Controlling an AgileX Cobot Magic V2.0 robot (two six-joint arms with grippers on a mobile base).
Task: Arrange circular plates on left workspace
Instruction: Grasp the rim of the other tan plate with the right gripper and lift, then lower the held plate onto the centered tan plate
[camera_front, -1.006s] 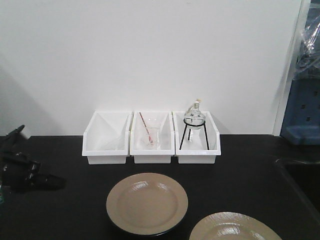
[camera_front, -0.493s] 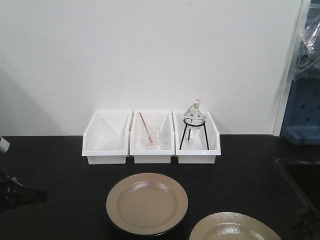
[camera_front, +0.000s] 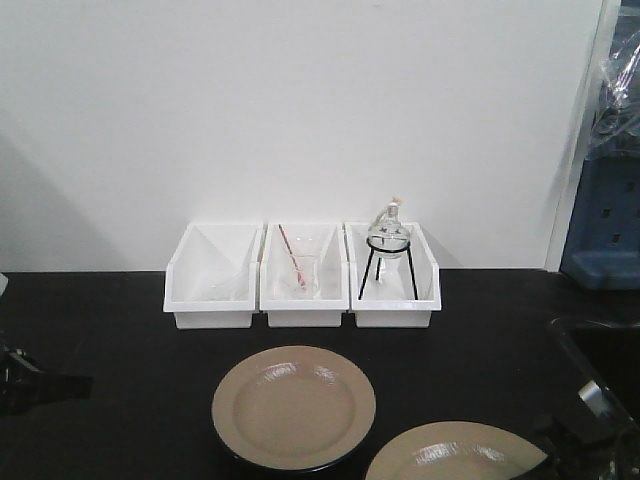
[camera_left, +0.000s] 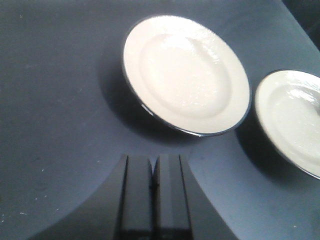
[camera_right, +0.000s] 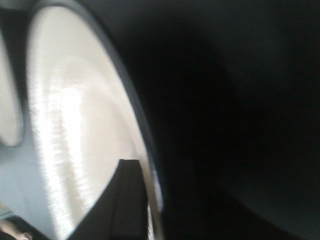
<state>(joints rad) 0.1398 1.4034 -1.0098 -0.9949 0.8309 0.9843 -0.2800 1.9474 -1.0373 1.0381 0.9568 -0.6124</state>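
A: What is seen to take up most of the front view?

B: A black counter (camera_front: 120, 330) is shown across the lower half of the frame, with a white wall behind it. Three white bins are lined up side by side at the wall: a left bin (camera_front: 212, 300), a middle bin (camera_front: 304, 302) and a right bin (camera_front: 395, 305).

A: Where are the plates found?

B: The centre plate (camera_front: 294, 405) is laid flat on the counter, below the middle bin and well apart from it. The right plate (camera_front: 450, 460) is seen at the lower right of the frame, near the first but not touching it.

A: And the tools?

B: The left tool (camera_front: 60, 385) is held at the lower left edge, well apart from both plates. In the left wrist view its fingers (camera_left: 137, 200) are brought together, with nothing between them. The right tool (camera_front: 572, 440) is placed at the right plate's right rim. In the blurred right wrist view one finger (camera_right: 125, 200) is seen lying over that rim. Whether the plate is clamped cannot be told.

A: What is held in the bins?

B: A round flask (camera_front: 388, 230) on a black tripod (camera_front: 388, 275) is stood in the right bin. A glass beaker (camera_front: 300, 275) with a red rod (camera_front: 288, 250) is kept in the middle bin.
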